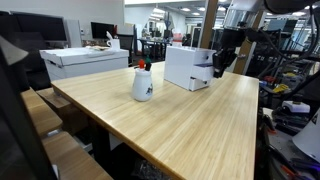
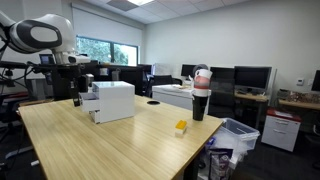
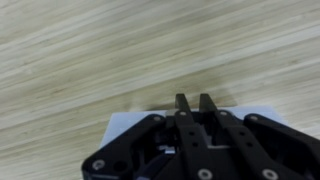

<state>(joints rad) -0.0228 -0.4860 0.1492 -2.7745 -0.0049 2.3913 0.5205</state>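
Wooden table (image 1: 200, 120) bears white box (image 1: 185, 68) just beside gripper (image 3: 194, 98).

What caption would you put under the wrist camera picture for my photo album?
Claw, fingers nearly together, above the edge of a white box on a light wooden table.

We see a long desk (image 1: 200, 125) of pale wood grain, which also shows in the other exterior view (image 2: 100, 150) and fills the upper part of the wrist view (image 3: 100, 50). Three things stand directly on it. A white box (image 1: 185, 68) (image 2: 112, 101) sits toward one end, set in from the edges, and the wrist view catches part of its top (image 3: 125, 123). A red-topped vessel (image 1: 143, 84) (image 2: 201, 96) stands upright well apart from the box, close to a corner of the desk. A small yellow block (image 2: 181, 127) lies near that vessel, by the desk's long edge.
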